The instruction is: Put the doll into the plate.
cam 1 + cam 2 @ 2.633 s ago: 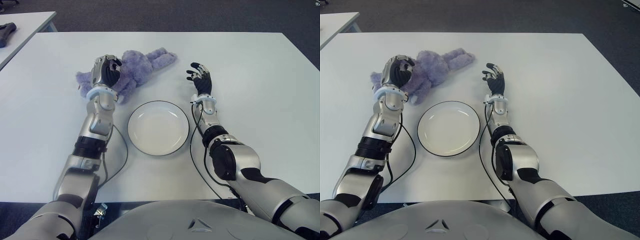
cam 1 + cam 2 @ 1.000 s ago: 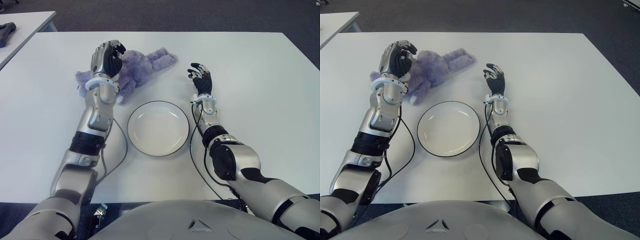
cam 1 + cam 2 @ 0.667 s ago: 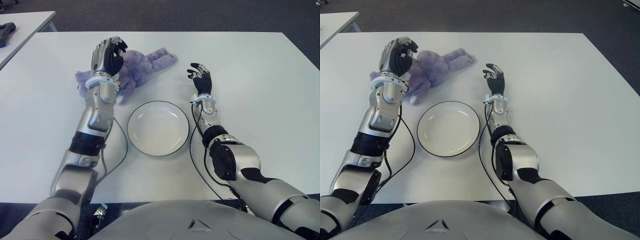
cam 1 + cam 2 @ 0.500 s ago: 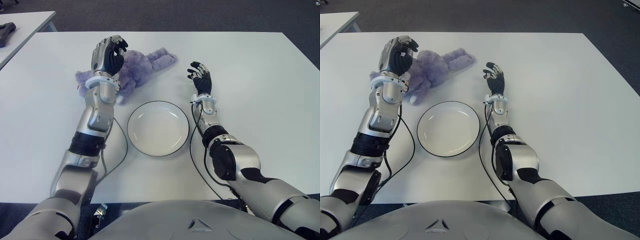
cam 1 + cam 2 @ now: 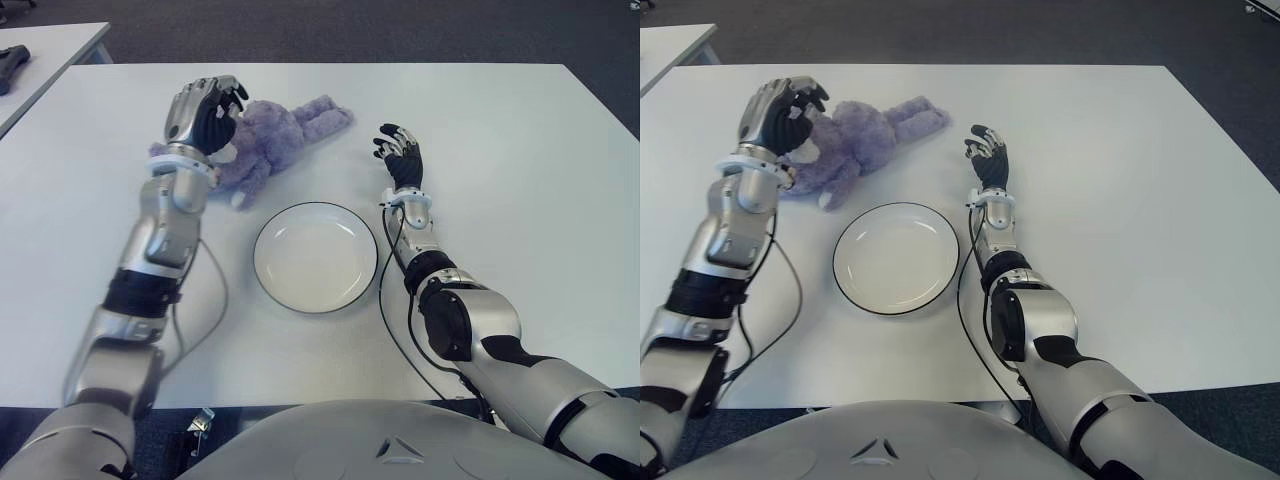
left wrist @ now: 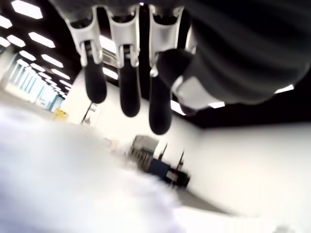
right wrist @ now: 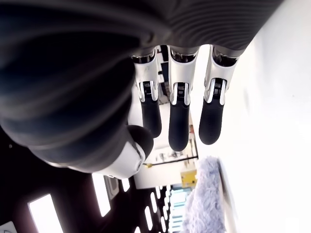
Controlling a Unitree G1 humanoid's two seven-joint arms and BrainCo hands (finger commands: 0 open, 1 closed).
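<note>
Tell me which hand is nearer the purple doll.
Left. The left hand is raised at the doll, by its head end; the right hand sits apart, off its leg end.

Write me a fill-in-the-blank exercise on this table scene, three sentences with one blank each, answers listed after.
1. The plate holds ____.
2. The doll lies on the white table, on the far side of the plate and toward the robot's ____.
3. The hand raised at the doll's head end is the ____ hand; the right hand shows beside the plate.

Missing words: nothing; left; left
</note>
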